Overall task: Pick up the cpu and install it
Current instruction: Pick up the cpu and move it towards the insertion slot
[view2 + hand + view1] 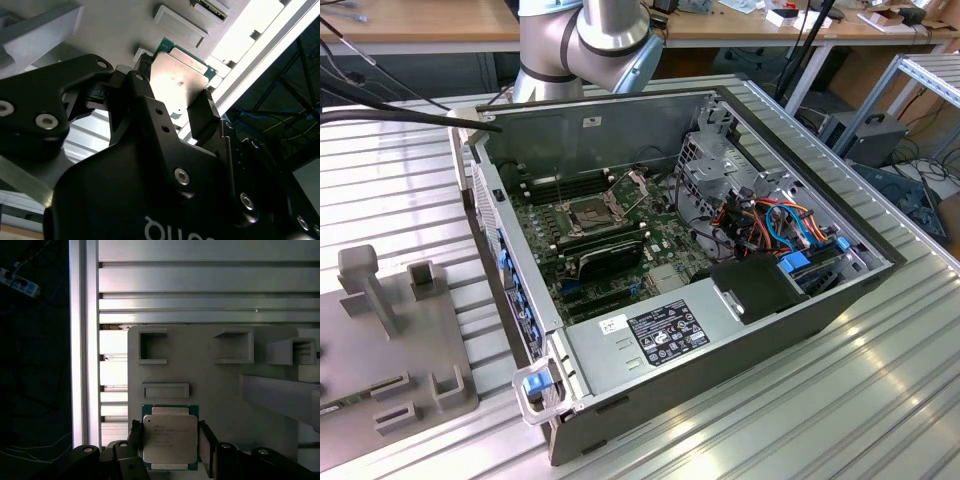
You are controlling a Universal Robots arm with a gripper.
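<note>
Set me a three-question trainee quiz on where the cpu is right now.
1. True or false: the cpu already sits in the motherboard socket.
2. In the first wrist view, what surface lies behind the cpu? A) a grey fixture plate B) a cardboard box C) a blue cloth
3. Fill in: the gripper grips the cpu by two ___ edges.
Key: 1 false; 2 A; 3 opposite.
</note>
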